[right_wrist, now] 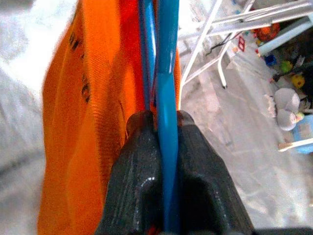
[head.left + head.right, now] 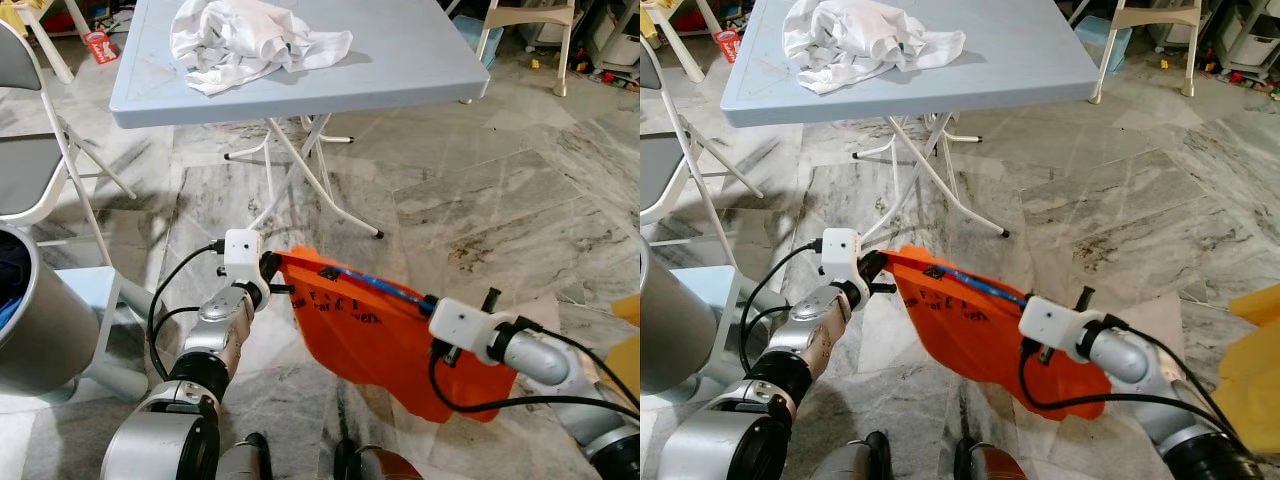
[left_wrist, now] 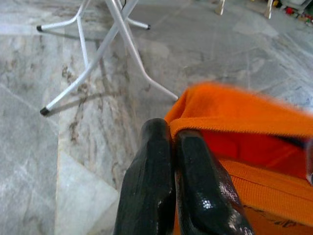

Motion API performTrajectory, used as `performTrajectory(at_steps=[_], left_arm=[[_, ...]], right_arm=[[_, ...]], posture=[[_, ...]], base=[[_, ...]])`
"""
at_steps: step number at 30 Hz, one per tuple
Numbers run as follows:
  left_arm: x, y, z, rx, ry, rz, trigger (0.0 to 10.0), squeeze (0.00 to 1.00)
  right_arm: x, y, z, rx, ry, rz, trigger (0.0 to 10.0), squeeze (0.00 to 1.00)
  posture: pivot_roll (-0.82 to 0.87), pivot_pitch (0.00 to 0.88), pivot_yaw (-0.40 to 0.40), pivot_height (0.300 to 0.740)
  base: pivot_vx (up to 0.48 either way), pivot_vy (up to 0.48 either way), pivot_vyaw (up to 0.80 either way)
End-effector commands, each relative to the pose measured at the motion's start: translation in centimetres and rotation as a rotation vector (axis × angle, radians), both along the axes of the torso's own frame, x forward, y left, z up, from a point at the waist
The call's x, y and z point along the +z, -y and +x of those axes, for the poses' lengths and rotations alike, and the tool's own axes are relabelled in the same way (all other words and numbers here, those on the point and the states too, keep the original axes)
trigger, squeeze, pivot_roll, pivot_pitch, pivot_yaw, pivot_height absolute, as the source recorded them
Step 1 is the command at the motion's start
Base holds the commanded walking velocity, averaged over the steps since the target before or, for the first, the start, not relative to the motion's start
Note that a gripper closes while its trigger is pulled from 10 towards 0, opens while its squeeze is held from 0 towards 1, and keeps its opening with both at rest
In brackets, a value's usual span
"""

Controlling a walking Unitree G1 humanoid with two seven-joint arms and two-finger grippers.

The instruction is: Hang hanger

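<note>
While the left gripper (image 3: 171, 142) pinches the orange shirt (image 2: 385, 340), right gripper (image 1: 164, 122) clamps blue hanger (image 1: 167, 73); wrist views confirm.

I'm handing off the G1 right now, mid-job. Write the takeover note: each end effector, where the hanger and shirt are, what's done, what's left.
Left end effector: shut on the edge of the orange shirt, low in front of the robot.
Right end effector: shut on the blue hanger, which lies along the shirt's top edge.
The shirt is stretched between both arms above the marble floor.
Done: shirt and hanger are picked up and held together; how far the hanger sits inside the shirt cannot be told.
Left: carry it to a hanging spot and hang it.
Ahead: light blue folding table with a crumpled white cloth on it.
</note>
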State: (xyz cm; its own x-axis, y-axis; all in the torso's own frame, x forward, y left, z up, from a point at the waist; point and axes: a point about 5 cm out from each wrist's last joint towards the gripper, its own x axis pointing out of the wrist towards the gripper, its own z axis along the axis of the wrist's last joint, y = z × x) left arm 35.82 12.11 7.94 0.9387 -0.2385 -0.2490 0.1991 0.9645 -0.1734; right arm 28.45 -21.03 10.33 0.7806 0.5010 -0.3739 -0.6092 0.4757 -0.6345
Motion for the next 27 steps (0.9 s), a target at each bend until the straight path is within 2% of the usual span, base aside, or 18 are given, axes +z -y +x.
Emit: performTrajectory(at_steps=[1, 4, 7, 8, 10, 11, 12, 14, 15, 17, 18, 26, 27], left_arm=[[0.4, -3.8, 0.3, 0.147, 0.022, 0.047, 0.0, 0.00], [0.1, -4.1, 0.1, 0.152, 0.011, 0.052, 0.0, 0.00], [0.2, -4.3, 0.2, 0.158, 0.011, 0.054, 0.0, 0.00], [0.4, -4.5, 0.2, 0.163, 0.015, 0.056, 0.0, 0.00], [0.5, -4.6, 0.3, 0.166, 0.018, 0.057, 0.0, 0.00], [0.5, -4.6, 0.3, 0.166, 0.018, 0.057, 0.0, 0.00], [0.5, -4.7, 0.4, 0.169, 0.019, 0.059, 0.0, 0.00], [0.5, -4.7, 0.4, 0.169, 0.019, 0.059, 0.0, 0.00], [0.6, -4.7, 0.4, 0.171, 0.021, 0.061, 0.0, 0.00], [0.6, -4.8, 0.4, 0.172, 0.021, 0.062, 0.0, 0.00], [0.6, -4.8, 0.4, 0.173, 0.020, 0.065, 0.0, 0.00], [0.4, -5.2, 0.3, 0.177, 0.008, 0.076, 0.0, 0.00], [0.4, -5.2, 0.3, 0.175, 0.005, 0.077, 0.0, 0.00]], right_arm=[[0.5, 3.9, -0.3, -0.141, -0.016, -0.004, 10.0, 0.00], [1.3, 3.8, -0.8, -0.078, -0.052, 0.067, 10.0, 0.00], [1.5, 3.9, -1.2, -0.047, -0.079, 0.078, 10.0, 0.00], [1.3, 3.9, -2.0, 0.011, -0.130, 0.050, 10.0, 0.00], [0.9, 4.2, -2.8, 0.063, -0.181, -0.013, 10.0, 0.00], [0.9, 4.2, -2.8, 0.063, -0.181, -0.013, 10.0, 0.00], [0.4, 4.6, -3.4, 0.093, -0.222, -0.073, 10.0, 0.00], [0.4, 4.6, -3.4, 0.093, -0.222, -0.073, 10.0, 0.00], [0.0, 5.3, -4.0, 0.111, -0.260, -0.139, 10.0, 0.00], [-0.1, 5.6, -4.2, 0.114, -0.273, -0.159, 10.0, 0.00], [-0.1, 6.3, -4.5, 0.112, -0.297, -0.188, 10.0, 0.00], [1.3, 8.0, -5.1, 0.112, -0.320, -0.193, 10.0, 0.00], [1.9, 9.0, -5.3, 0.099, -0.329, -0.204, 10.0, 0.00]], posture=[[-0.09, 0.217, 0.009, 0.740], [-0.09, 0.219, 0.007, 0.740], [-0.09, 0.220, 0.008, 0.740], [-0.09, 0.220, 0.008, 0.740], [-0.09, 0.220, 0.008, 0.740], [-0.09, 0.220, 0.008, 0.740], [-0.09, 0.221, 0.010, 0.740], [-0.09, 0.221, 0.010, 0.740], [-0.09, 0.221, 0.010, 0.740], [-0.09, 0.221, 0.010, 0.740], [-0.08, 0.218, 0.014, 0.740], [-0.08, 0.214, 0.018, 0.740], [-0.09, 0.214, 0.019, 0.740]], base=[[0.000, 0.000, 0.00], [0.000, 0.000, 0.00], [0.000, 0.000, 0.00], [0.000, 0.000, 0.00], [0.000, 0.000, 0.00], [0.000, 0.000, 0.00], [0.000, 0.000, 0.00], [0.000, 0.000, 0.00], [0.000, 0.000, 0.00], [0.000, 0.000, 0.00], [0.000, 0.000, 0.00], [0.000, 0.000, 0.00], [0.000, 0.000, 0.00]])
